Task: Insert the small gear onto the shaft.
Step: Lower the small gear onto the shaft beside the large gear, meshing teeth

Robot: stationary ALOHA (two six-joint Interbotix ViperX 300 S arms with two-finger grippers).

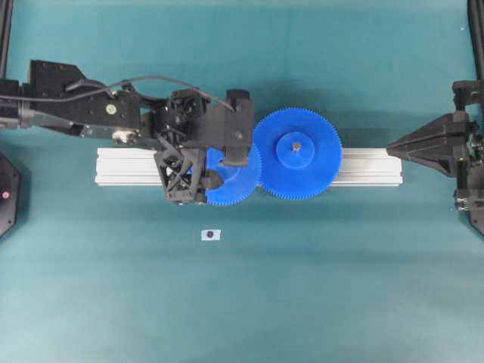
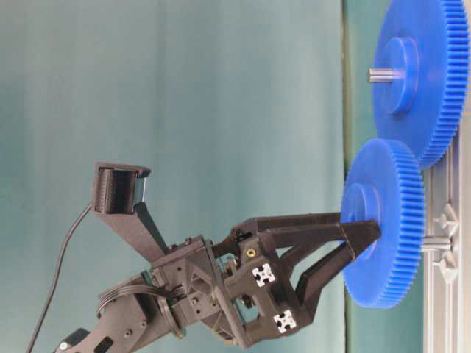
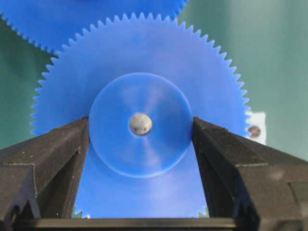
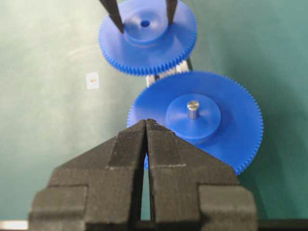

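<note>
Left tool (image 3: 140,144): fingers (image 3: 57,154) set on either side of the raised hub of the small gear (image 3: 139,86), contacting it at 9 and 3 o'clock; jaws moderately wide and closed on that hub. Metal end of the shaft (image 3: 140,123) shows in the hub's centre hole in the left wrist view.

Overhead view: small gear (image 1: 236,181) sits over the aluminium rail (image 1: 363,168), partly covered by the left tool (image 1: 212,172). Its teeth are held higher than those of the larger gear (image 1: 297,153) at its 3 o'clock. The larger gear carries its own pin (image 1: 296,146) at centre.

A small white tag (image 1: 211,235) lies on the green surface (image 1: 340,287) at roughly 7 o'clock of the small gear, apart from it.

Right tool (image 4: 146,126): jaws fully together, nothing between them; positioned at the 3 o'clock end of the rail, well apart from both gears.
</note>
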